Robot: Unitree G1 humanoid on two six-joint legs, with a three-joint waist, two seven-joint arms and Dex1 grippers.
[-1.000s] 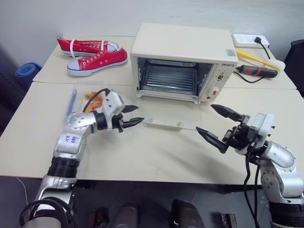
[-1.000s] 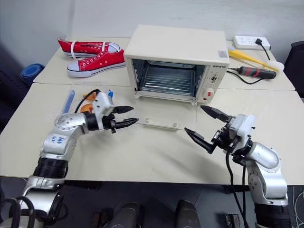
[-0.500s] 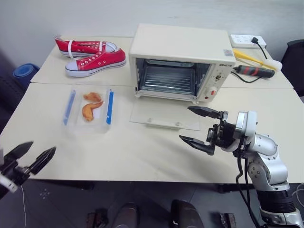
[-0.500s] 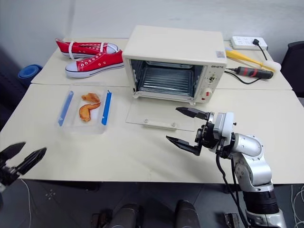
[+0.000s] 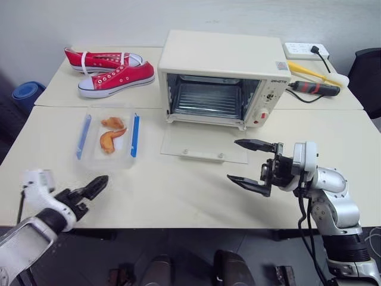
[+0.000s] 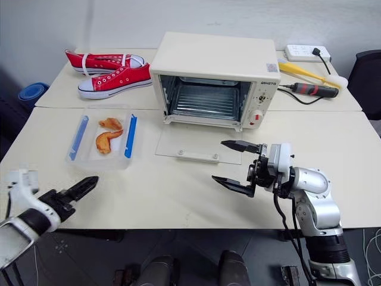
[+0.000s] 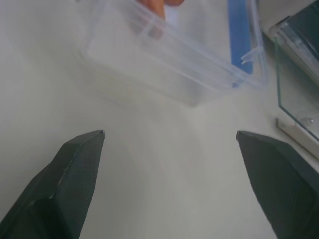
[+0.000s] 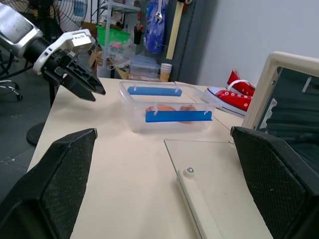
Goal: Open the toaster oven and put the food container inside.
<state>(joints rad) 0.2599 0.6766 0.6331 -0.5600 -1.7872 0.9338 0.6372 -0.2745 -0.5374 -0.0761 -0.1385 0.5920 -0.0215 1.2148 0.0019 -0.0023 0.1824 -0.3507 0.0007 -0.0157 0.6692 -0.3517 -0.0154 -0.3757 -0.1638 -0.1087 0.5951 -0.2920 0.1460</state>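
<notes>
Toaster oven (image 5: 223, 77) stands at the back of the table (image 5: 178, 196), cream-white, with its glass door (image 5: 205, 148) folded down flat onto the table in front of it and the wire rack visible inside the bare cavity. To the left of the oven door, apart from it, the food container (image 5: 108, 136) rests on the table, a clear box with two blue side clips and orange-brown food pieces in it. Nearer the table's front edge than the container, the left gripper (image 6: 77, 191) hovers with its jaws spread wide and nothing between them; in the left wrist view the container lies just ahead of the two black fingers (image 7: 75, 164), untouched. In front of the oven door, toward its right side, the right gripper (image 5: 250, 162) hangs above the table, its jaws also wide apart and empty, pointing across toward the container. Behind the container, left of the oven, a pair of red sneakers (image 5: 110, 68) lies on the table. Right of the oven sit a white power strip (image 5: 308, 50) and a red-and-black handled tool (image 5: 314, 89).
</notes>
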